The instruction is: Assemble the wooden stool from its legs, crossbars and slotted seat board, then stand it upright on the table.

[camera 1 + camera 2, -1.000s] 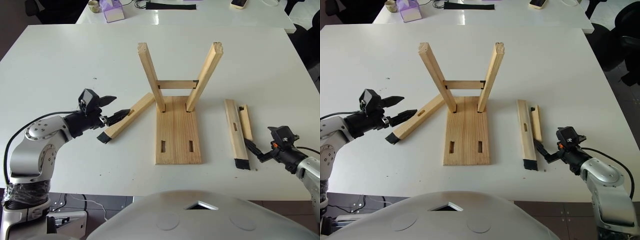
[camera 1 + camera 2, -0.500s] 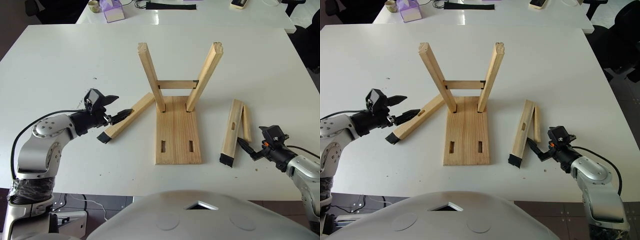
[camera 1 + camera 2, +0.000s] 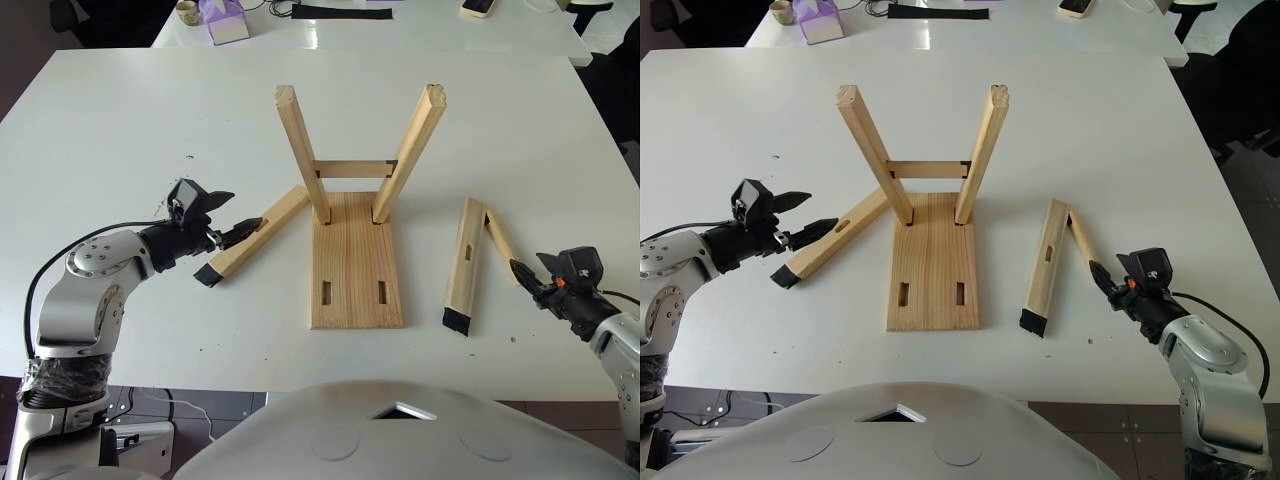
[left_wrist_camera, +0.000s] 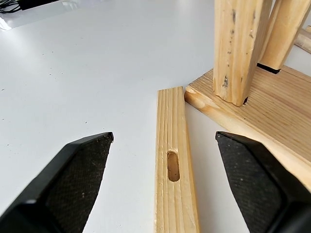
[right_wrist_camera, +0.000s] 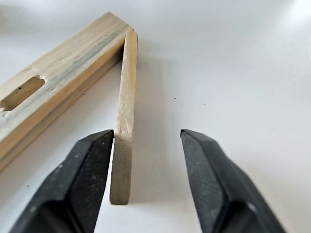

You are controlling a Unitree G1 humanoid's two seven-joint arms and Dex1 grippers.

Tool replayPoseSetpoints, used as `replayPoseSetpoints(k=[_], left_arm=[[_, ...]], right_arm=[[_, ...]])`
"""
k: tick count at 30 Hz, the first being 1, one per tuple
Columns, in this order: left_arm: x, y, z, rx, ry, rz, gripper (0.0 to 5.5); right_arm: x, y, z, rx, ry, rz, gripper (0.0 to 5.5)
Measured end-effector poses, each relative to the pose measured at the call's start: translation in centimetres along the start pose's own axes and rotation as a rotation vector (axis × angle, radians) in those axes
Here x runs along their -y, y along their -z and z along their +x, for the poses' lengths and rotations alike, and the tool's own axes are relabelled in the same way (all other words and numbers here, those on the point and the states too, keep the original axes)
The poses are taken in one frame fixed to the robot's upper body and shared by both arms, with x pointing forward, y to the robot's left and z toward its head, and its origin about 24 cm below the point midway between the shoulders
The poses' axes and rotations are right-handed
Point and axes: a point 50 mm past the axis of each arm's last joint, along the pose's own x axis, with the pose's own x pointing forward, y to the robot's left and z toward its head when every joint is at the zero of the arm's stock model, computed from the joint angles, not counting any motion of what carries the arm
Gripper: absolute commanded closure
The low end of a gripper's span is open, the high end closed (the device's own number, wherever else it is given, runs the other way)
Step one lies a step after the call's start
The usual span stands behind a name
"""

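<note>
place: office | white tables (image 3: 130,130), tissue box (image 3: 226,20), mug (image 3: 187,12), black chairs (image 3: 1258,60)

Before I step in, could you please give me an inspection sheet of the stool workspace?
Surface: white table, several small dark specks.
Job's things: seat board lying flat; two upright legs slotted into it, joined by a crossbar; left loose leg; right loose leg beside a thin crossbar.
Clutter: nothing seen.
Hands: left hand open at the left loose leg; right hand open, fingers either side of the thin crossbar's end.
Cables: black cable looping by the left arm, clear of the parts.
Surroundings: rear table with purple box and cup.
</note>
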Motion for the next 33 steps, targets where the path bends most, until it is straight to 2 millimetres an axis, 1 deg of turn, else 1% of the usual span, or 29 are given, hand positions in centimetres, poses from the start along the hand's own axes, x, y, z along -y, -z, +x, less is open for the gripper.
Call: replayPoseSetpoints(k=[5,11,15,20,23,25,27,28,30,33], left_arm=[[-0.5,-0.2,-0.2,0.011,-0.018,-0.008,1.55],[-2.4,-2.7,-0.9,0.131,-0.080,-0.016,1.55],[-4.0,-4.7,-1.6,0.221,-0.166,-0.019,1.55],[-4.7,-6.0,-1.9,0.281,-0.213,-0.035,1.55],[-5.4,-7.8,-2.4,0.362,-0.231,-0.041,1.55],[-5.9,-9.5,-3.0,0.427,-0.235,-0.029,1.55],[-5.9,-11.2,-3.2,0.473,-0.211,-0.001,1.32],[-5.7,-11.8,-3.2,0.493,-0.192,0.007,1.18],[-4.6,-13.3,-3.0,0.547,-0.106,0.014,0.86],[-2.3,-15.2,-2.6,0.648,0.113,-0.033,0.36]], right_arm=[[-1.3,1.3,-0.2,-0.050,-0.082,0.014,4.21],[-1.2,1.4,-0.1,-0.042,-0.088,0.010,5.08],[-0.5,1.3,0.1,-0.028,-0.067,0.021,5.09],[-0.2,0.7,0.2,0.017,-0.077,0.065,5.09],[0.5,-1.2,0.0,0.124,-0.091,0.129,5.09],[0.9,-3.7,-0.2,0.252,-0.131,0.186,5.09],[1.1,-6.4,-0.9,0.389,-0.191,0.219,5.09],[0.9,-7.3,-1.2,0.439,-0.228,0.241,5.09],[0.2,-9.5,-1.9,0.563,-0.358,0.294,5.09],[-0.9,-12.3,-2.7,0.686,-0.565,0.341,5.09]])
